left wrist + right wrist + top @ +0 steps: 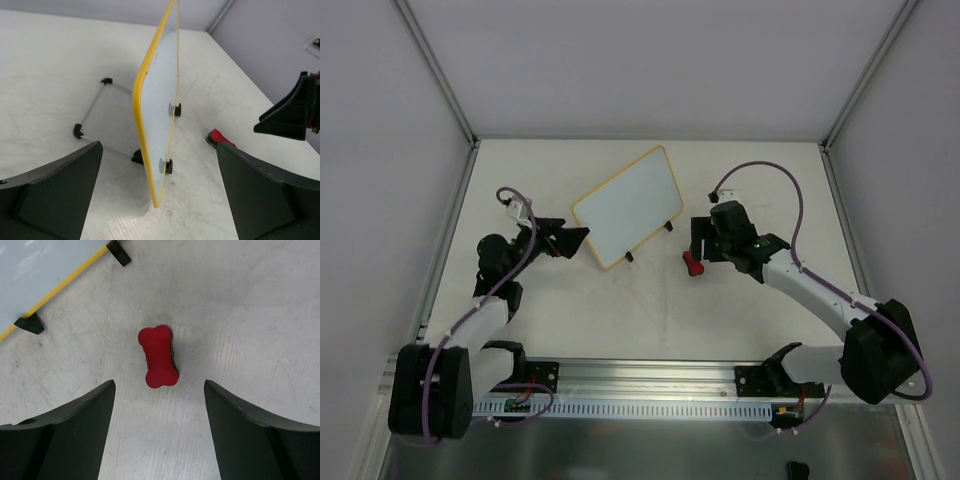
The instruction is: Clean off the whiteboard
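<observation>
Pale, scuffed tabletop (650, 320) boxed in by plain white walls, with an aluminium rail along the near edge. Toward the back-centre, the whiteboard (628, 207): propped at a tilt on two small black feet and a wire prop (95, 117), yellow frame all round, white face turned up and toward the right arm. Any writing too faint to make out.

Left hand (572, 241) spread wide at the board's left corner. From its wrist view, yellow edge seen end-on in the gap between the fingers (55, 195), no contact visible. Right hand (158, 387) parted too and empty, poised over the red bone-shaped eraser (159, 357). Eraser lying flat on the tabletop near the board's feet, with clearance on both sides.

Board probably light and stiff, thin enough to pinch across the frame. Likely top-heavy on that slim prop, so prone to sliding or tipping under a wiping push. Smooth face probably slippery. Better gripped on the yellow rim at a corner, pads front and back, clear of the area to be wiped. Eraser small and possibly soft-backed, best taken across its narrow waist.
</observation>
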{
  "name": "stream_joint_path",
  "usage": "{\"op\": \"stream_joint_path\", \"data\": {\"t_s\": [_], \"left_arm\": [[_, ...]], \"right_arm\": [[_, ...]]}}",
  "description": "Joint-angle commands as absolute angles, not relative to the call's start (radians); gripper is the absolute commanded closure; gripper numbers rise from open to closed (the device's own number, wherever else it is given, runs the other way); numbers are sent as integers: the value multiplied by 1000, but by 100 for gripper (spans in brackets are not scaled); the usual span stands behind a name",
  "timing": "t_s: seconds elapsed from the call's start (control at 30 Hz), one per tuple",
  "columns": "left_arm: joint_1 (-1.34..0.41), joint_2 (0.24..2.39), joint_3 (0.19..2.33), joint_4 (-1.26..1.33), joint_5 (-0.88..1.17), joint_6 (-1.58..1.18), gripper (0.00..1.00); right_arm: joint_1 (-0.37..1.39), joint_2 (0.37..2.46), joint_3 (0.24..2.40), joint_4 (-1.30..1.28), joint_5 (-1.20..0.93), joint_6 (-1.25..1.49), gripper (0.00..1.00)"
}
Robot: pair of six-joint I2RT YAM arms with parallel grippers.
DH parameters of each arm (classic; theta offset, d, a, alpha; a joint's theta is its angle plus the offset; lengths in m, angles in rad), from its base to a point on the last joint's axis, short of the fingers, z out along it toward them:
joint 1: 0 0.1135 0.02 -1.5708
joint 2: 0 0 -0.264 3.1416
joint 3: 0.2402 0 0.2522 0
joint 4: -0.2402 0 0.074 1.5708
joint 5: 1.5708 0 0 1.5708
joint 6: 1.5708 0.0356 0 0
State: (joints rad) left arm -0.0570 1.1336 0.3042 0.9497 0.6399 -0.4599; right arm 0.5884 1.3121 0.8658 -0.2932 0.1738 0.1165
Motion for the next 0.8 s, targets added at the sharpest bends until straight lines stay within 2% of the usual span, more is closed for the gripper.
{"op": "stream_joint_path", "data": {"t_s": [0.0, 0.13, 0.23, 0.47, 0.57, 0.77], "left_arm": [[-49, 929, 262, 747, 425, -377, 1], [-49, 674, 241, 535, 315, -380, 1], [-49, 595, 230, 437, 262, -413, 1], [-51, 416, 178, 231, 138, -414, 1], [-51, 310, 141, 146, 66, -423, 1], [-49, 131, 66, 111, 32, -440, 1]], "right_arm": [[581, 1210, 835, -240, 158, 80, 23], [581, 1120, 786, -215, 163, 57, 13], [580, 1054, 746, -206, 170, 29, 11], [580, 821, 576, -120, 236, -30, 10], [580, 731, 493, -95, 277, -46, 6], [580, 675, 367, 31, 245, -66, 6]]}}
